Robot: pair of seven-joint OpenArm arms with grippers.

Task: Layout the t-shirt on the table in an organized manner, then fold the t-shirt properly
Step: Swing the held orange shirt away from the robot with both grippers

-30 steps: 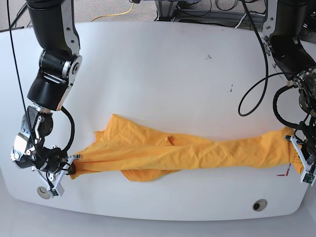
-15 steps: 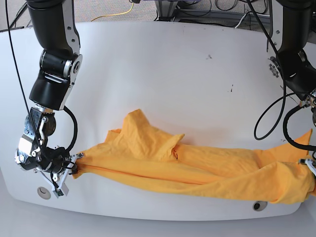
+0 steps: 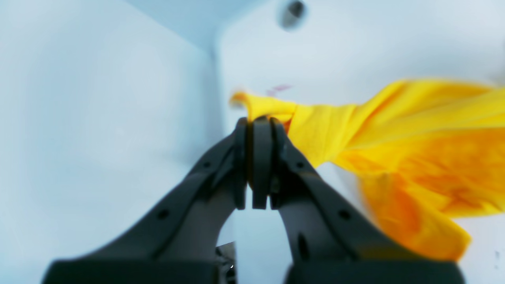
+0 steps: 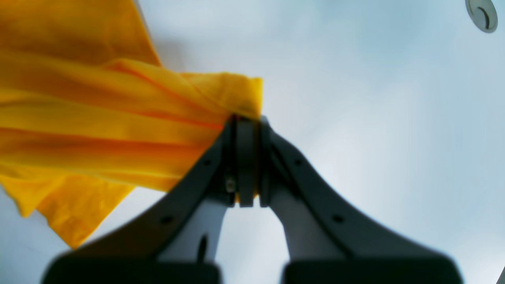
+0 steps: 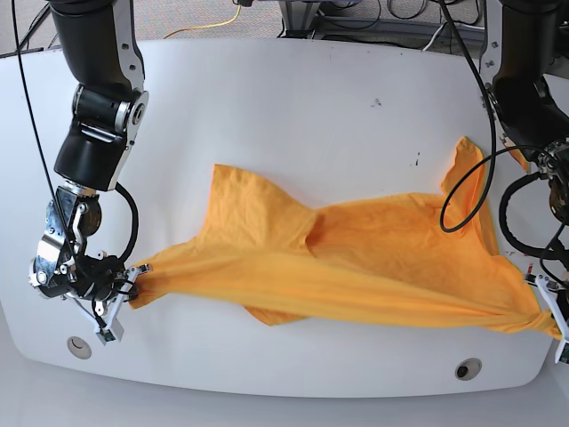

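Note:
The orange-yellow t-shirt (image 5: 356, 258) is stretched across the near half of the white table (image 5: 311, 107), with its upper part fanned toward the far side. At the base view's left, my right gripper (image 5: 135, 283) is shut on one end of the cloth. The right wrist view shows that gripper (image 4: 246, 118) pinching a bunched edge of the t-shirt (image 4: 98, 118). My left gripper (image 5: 553, 322), at the base view's right near the table edge, is shut on the other end. In the left wrist view, this gripper (image 3: 254, 118) clamps a fold of the t-shirt (image 3: 394, 130).
Two round grommets (image 5: 78, 347) (image 5: 468, 368) sit near the table's front edge. Small dark specks (image 5: 415, 161) mark the far right of the tabletop. Black cables loop (image 5: 462, 205) beside the left arm, over the shirt's right part. More cables lie beyond the far edge.
The t-shirt has gone from a narrow bunched band to a wide spread sheet, its upper edge flung toward the far side. Both grippers stay shut on its ends; the left one rose slightly.

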